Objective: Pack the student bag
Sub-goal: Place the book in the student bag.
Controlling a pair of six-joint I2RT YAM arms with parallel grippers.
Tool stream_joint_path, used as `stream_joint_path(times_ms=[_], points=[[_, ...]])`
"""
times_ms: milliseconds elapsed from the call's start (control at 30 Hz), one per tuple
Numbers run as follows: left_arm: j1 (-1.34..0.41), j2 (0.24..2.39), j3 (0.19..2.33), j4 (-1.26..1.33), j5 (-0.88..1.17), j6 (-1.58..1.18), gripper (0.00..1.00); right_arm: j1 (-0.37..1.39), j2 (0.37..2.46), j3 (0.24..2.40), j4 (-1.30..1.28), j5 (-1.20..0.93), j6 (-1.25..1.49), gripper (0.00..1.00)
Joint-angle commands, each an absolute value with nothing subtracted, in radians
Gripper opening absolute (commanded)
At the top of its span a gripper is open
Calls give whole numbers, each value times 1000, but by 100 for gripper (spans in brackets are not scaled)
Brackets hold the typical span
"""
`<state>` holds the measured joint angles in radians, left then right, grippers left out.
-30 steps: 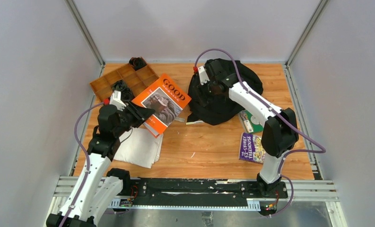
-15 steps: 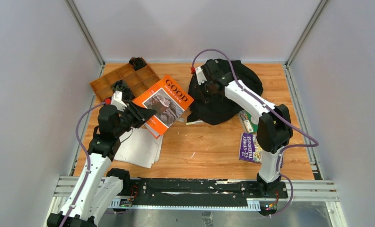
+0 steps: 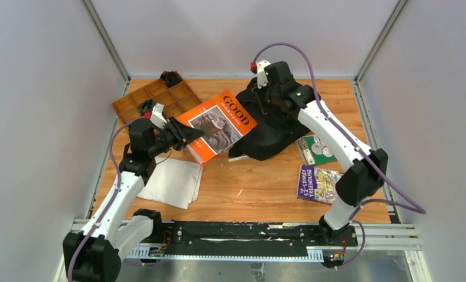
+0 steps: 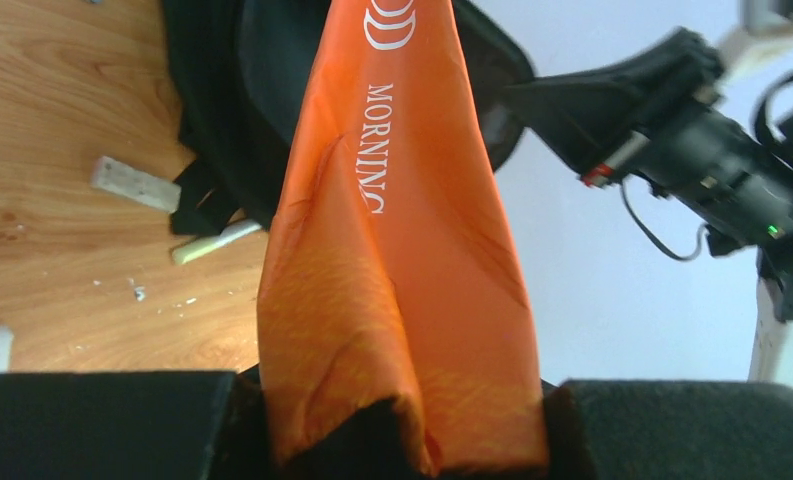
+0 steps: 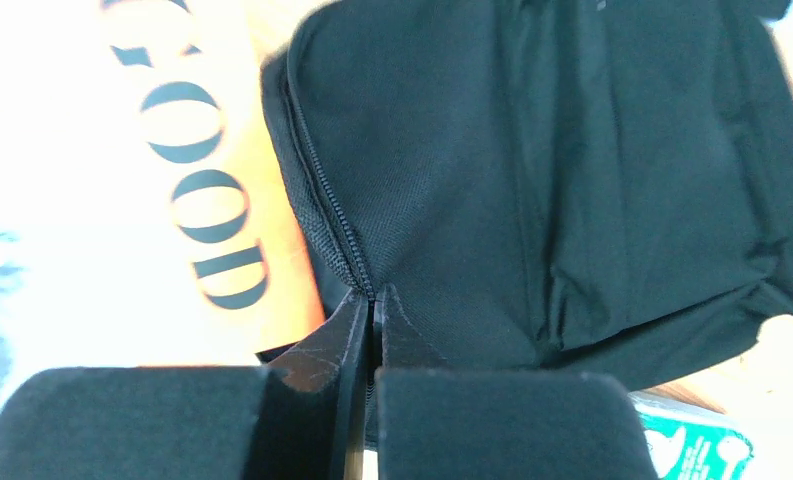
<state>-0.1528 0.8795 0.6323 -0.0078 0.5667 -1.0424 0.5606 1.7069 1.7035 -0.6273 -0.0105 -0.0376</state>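
The bag [image 3: 274, 135] was pinched at its zip by the right claw [image 5: 370, 302]; an orange book [image 3: 218, 124] was gripped by the left claw [image 4: 397, 425]

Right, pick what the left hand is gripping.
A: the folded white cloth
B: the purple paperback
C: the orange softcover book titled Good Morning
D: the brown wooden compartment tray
C: the left hand is shut on the near edge of the orange softcover book, and the left wrist view shows the cover bunching in its grip.
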Motion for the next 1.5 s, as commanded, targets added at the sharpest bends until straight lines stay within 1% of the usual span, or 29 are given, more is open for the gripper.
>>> stream_joint_path(times_ms=[0, 100, 267, 467, 600, 767, 833, 967, 1067, 1200, 1467], points=[[-146, 948, 688, 151, 660, -1127, 19, 556, 1606, 1689, -539, -25, 50, 0], [-146, 1031, 707, 200, 690, -1167, 20, 555, 1599, 1710, -523, -47, 60, 0], [-164, 1153, 736, 258, 689, -1219, 16, 553, 1624, 1732, -514, -27, 85, 0], [-243, 1312, 821, 279, 673, -1216, 15, 550, 1627, 1695, -469, -29, 120, 0], [-265, 1426, 851, 282, 661, -1214, 10, 550, 1619, 1682, -462, -22, 125, 0], [-287, 1505, 879, 284, 664, -1184, 9, 547, 1600, 1685, -461, -35, 113, 0], [-298, 1524, 879, 284, 682, -1184, 6, 547, 1591, 1686, -462, -25, 111, 0], [-301, 1496, 821, 284, 686, -1170, 6, 527, 1567, 1676, -463, -1, 109, 0], [-304, 1499, 820, 284, 698, -1167, 6, 517, 1567, 1675, -459, -17, 108, 0], [-331, 1559, 883, 285, 675, -1160, 6, 516, 1575, 1669, -446, -60, 112, 0], [-403, 1763, 1050, 438, 609, -1276, 6, 517, 1557, 1645, -434, -124, 139, 0]])
